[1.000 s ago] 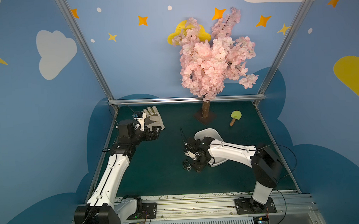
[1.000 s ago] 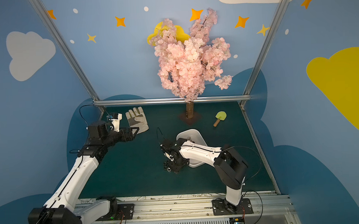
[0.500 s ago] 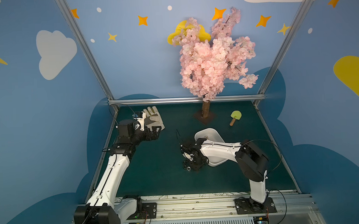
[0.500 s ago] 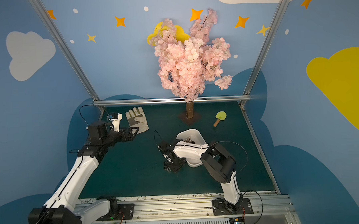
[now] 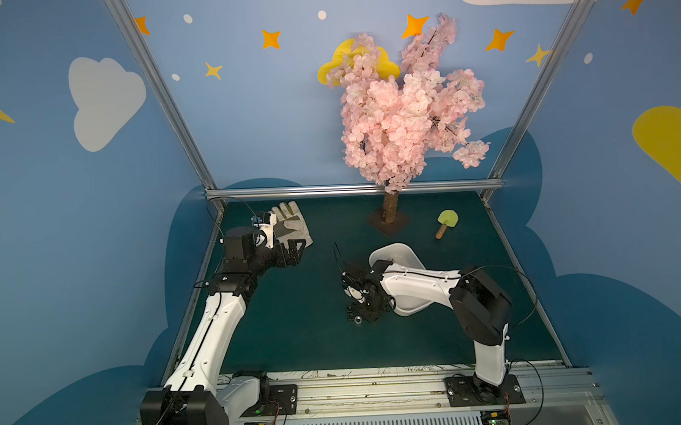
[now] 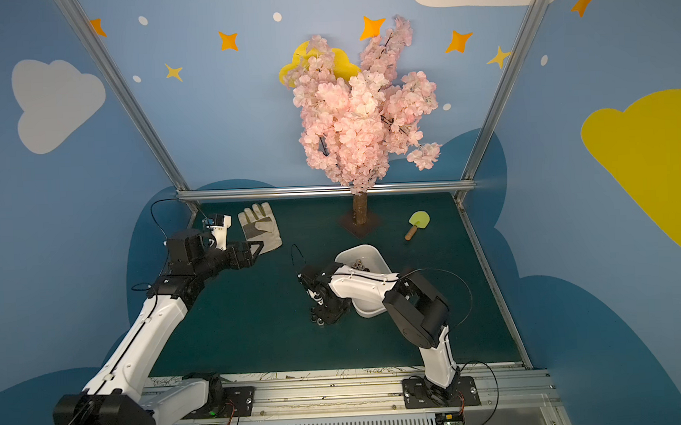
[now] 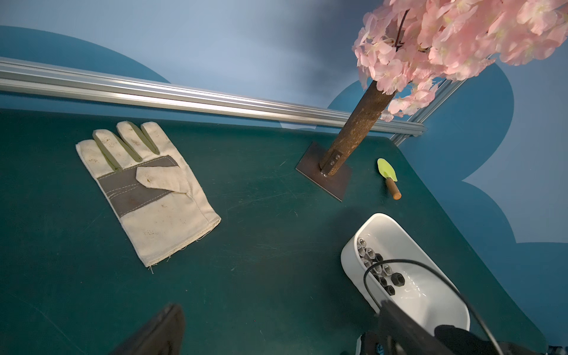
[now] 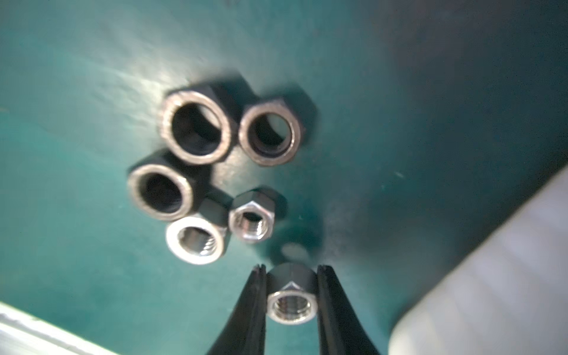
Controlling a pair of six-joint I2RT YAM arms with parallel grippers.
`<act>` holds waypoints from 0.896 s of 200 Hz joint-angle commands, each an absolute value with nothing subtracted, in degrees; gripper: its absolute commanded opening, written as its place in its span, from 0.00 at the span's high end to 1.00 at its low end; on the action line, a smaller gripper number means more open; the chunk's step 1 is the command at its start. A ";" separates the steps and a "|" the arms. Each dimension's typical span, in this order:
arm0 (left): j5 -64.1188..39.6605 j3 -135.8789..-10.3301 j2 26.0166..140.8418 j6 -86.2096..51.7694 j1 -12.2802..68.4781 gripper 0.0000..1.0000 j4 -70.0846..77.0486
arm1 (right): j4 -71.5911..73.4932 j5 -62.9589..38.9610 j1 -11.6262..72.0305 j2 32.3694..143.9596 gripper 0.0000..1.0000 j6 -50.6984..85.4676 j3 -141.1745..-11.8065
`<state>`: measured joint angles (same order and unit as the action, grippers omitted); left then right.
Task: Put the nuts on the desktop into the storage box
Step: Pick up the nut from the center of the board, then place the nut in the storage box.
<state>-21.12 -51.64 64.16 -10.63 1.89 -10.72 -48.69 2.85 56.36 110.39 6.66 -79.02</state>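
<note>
The right gripper (image 8: 290, 276) pinches 1 threaded metal hex nut (image 8: 292, 302); 5 more nuts (image 8: 196, 129) lie on the matte green table (image 8: 76, 76), just left of the glossy white box (image 5: 412, 257). The left gripper (image 5: 295, 250) gapes empty, far left.

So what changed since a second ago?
The right gripper shut its jaws on one nut beside the storage box, and that arm's elbow swung toward the middle. The left gripper and glove stayed put.
</note>
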 commanded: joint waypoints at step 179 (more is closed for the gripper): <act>-22.42 -51.61 64.03 -10.32 1.93 0.00 -9.67 | -55.55 1.05 26.97 94.30 0.96 8.75 -75.33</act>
